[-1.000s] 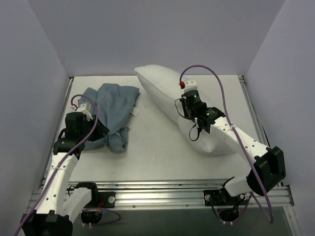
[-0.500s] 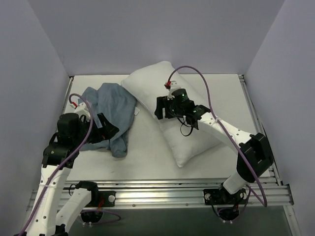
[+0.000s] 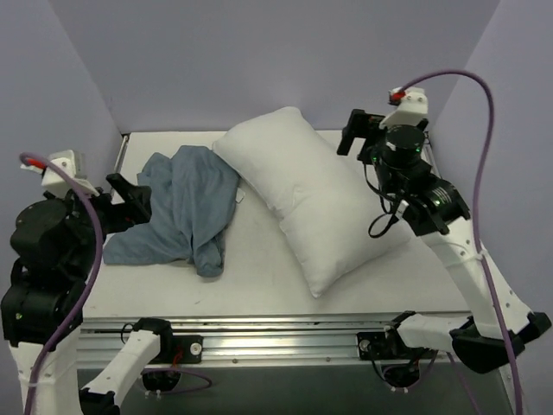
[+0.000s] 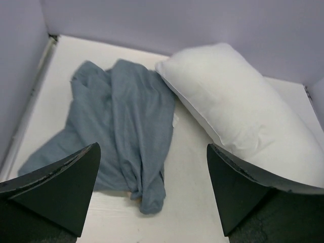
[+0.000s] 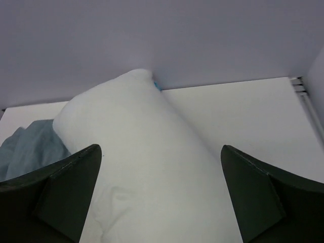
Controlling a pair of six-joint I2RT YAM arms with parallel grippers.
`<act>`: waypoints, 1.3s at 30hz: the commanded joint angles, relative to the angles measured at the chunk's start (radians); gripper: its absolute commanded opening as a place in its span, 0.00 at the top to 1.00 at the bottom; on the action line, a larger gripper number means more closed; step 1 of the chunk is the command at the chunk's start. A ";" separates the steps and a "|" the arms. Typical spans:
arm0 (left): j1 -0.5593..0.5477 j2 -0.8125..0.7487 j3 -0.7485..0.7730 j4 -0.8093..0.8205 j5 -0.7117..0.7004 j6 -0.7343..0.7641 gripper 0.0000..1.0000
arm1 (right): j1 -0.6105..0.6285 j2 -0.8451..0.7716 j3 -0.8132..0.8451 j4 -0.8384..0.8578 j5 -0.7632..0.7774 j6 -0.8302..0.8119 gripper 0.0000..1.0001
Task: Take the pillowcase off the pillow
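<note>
The blue-grey pillowcase (image 3: 177, 212) lies crumpled on the left part of the table, apart from the pillow except near its top edge. The plain white pillow (image 3: 315, 203) lies diagonally across the middle, bare. My left gripper (image 3: 130, 201) is raised at the far left, open and empty, looking down on the pillowcase (image 4: 121, 121) and the pillow (image 4: 243, 111). My right gripper (image 3: 361, 138) hangs high at the back right, open and empty, above the pillow (image 5: 147, 167). A bit of pillowcase (image 5: 30, 147) shows at the left of the right wrist view.
Lilac walls enclose the table (image 3: 259, 277) on three sides. A metal rail (image 3: 276, 333) runs along the near edge. A small white tag (image 3: 239, 197) lies between the cloth and the pillow.
Both grippers opened. The right one let go of the pillow and rose to the back right; the pillow dropped flat. The left arm lifted off the pillowcase and drew back left.
</note>
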 commanded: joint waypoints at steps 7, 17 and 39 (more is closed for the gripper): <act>-0.001 -0.090 0.258 -0.083 -0.402 0.175 0.06 | 0.001 -0.368 -0.016 -0.078 0.412 -0.161 0.00; -0.068 -0.188 0.272 -0.087 -0.574 0.190 0.06 | 0.002 -0.620 -0.138 -0.080 0.405 -0.222 0.00; -0.148 -0.291 0.134 -0.034 -0.639 0.176 0.06 | 0.012 -0.679 -0.206 -0.052 0.409 -0.232 0.02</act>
